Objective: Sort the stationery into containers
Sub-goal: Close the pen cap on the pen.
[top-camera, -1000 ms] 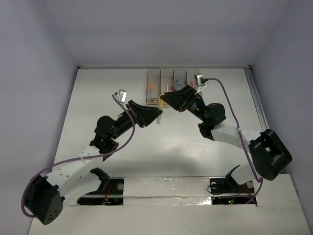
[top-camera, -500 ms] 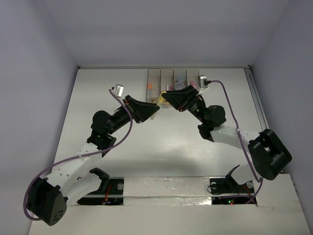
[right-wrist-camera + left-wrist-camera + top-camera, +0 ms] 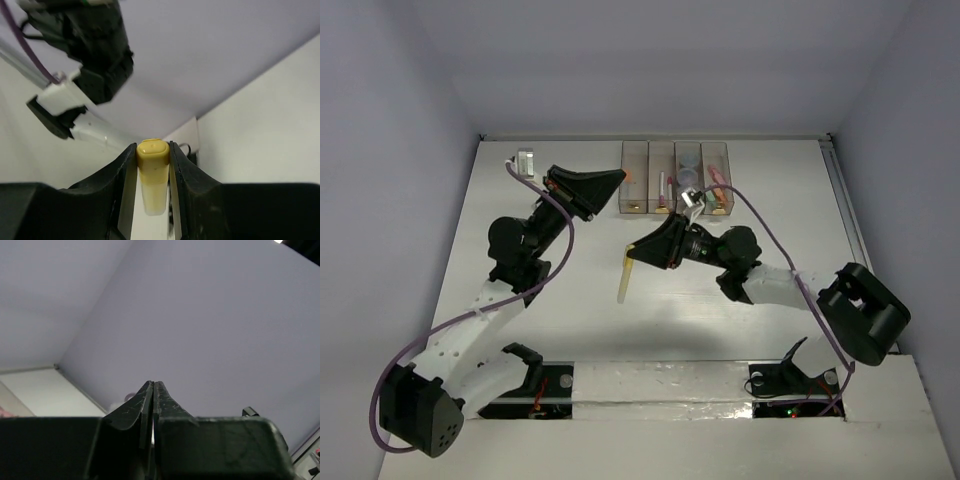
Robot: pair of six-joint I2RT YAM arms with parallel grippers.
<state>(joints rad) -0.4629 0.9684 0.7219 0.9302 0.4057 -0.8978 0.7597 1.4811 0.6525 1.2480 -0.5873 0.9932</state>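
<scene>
Marker (image 3: 624, 281) yellow; bins (image 3: 649, 160) translucent grey-tan; table (image 3: 670, 330) white; walls (image 3: 620, 60) pale grey-lilac.

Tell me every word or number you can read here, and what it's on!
None: no readable words, numbers or signs in any view.
Any label on the containers would be too small to read.
The yellow marker shows no print.

Left gripper (image 3: 619, 178) hangs just beside the left end of the containers (image 3: 636, 146), crowding that approach. Right gripper (image 3: 631, 257) and its yellow marker (image 3: 623, 283) hang in front of the left bins. The table (image 3: 790, 200) right of the row lies open.
</scene>
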